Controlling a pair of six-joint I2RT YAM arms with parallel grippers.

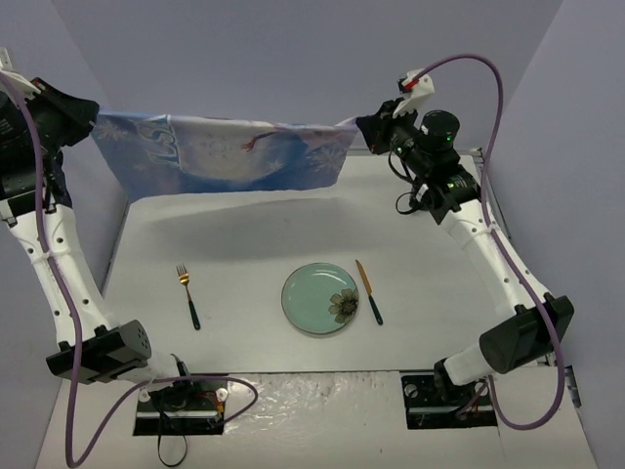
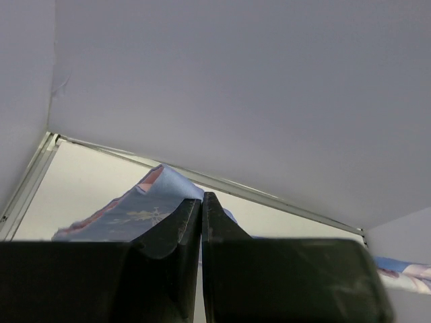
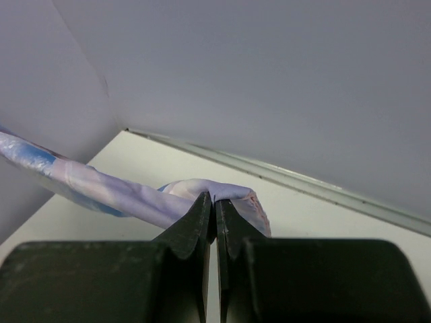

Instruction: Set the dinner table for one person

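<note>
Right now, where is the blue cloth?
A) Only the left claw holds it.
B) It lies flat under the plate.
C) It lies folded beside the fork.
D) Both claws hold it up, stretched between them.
D: the left claw and the right claw each pinch one end of the blue cloth, which hangs stretched over the far side of the table, while the plate sits on the bare tabletop.

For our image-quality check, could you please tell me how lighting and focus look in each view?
Top external: even light, sharp; soft shadow on the table under the placemat. Left wrist: dark left end effector fills the bottom. Right wrist: right end effector likewise.
</note>
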